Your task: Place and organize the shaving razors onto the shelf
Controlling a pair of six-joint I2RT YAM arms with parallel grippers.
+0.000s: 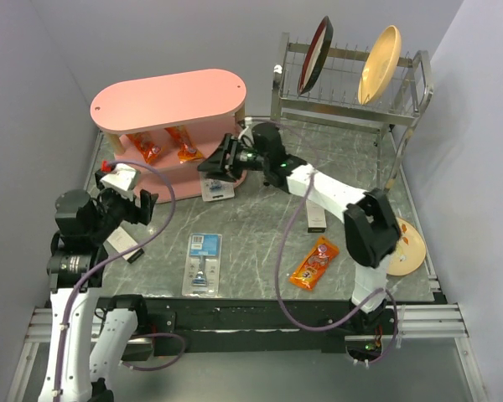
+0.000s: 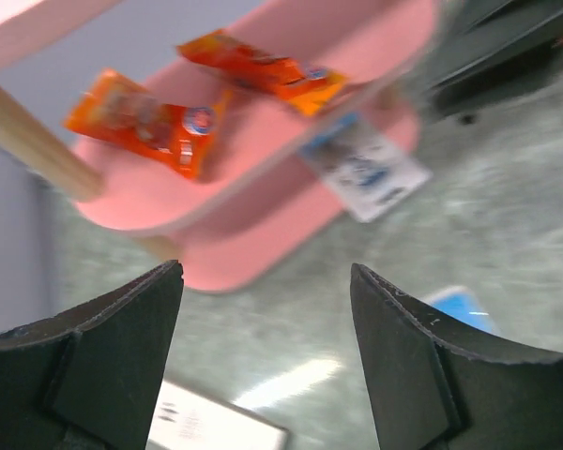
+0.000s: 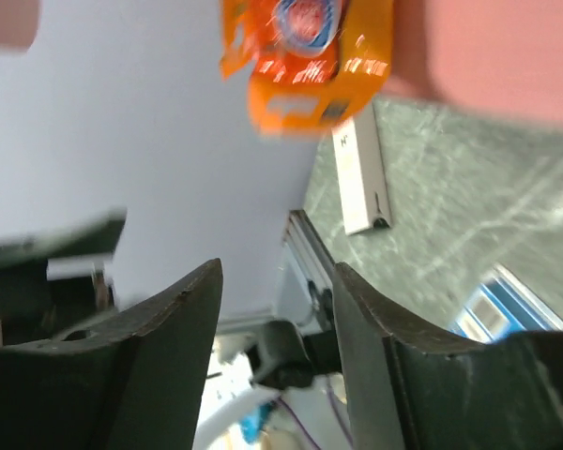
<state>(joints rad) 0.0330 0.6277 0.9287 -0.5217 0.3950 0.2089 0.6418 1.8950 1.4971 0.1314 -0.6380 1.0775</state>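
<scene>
One shaving razor pack lies flat on the table in front of the arms' bases. A second razor pack lies at the right end of the pink shelf, one end at the lowest board and the rest sticking out over the table. Just above that pack my right gripper is open with nothing between its fingers. At the left, my left gripper is open and empty, facing the shelf.
Two orange snack packets lie on the shelf's middle board; a third is on the table. White boxes lie at the left and centre right. A dish rack stands at the back right, and a yellow plate sits at the right.
</scene>
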